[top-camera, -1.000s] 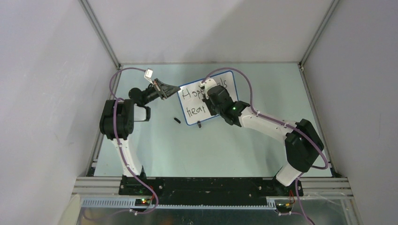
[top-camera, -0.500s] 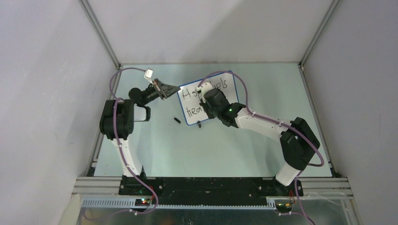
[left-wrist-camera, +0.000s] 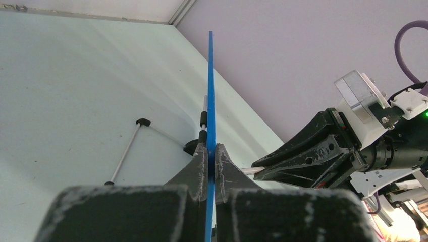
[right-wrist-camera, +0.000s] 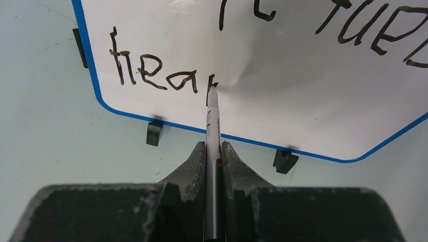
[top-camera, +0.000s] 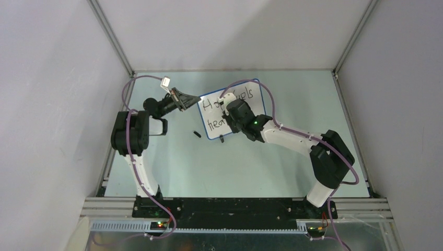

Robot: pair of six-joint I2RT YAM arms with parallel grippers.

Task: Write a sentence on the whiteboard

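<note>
Whiteboard (right-wrist-camera: 303,101) bears two sentence (right-wrist-camera: 151,71) lines, one marker (right-wrist-camera: 213,123) touching it.

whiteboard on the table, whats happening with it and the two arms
The left gripper is shut on the whiteboard's blue edge, holding it in place. The right gripper is shut on a marker whose tip touches the board. The sentence is unfinished: the lower line reads about "hear" so far, and the tip sits at its last stroke.
</note>
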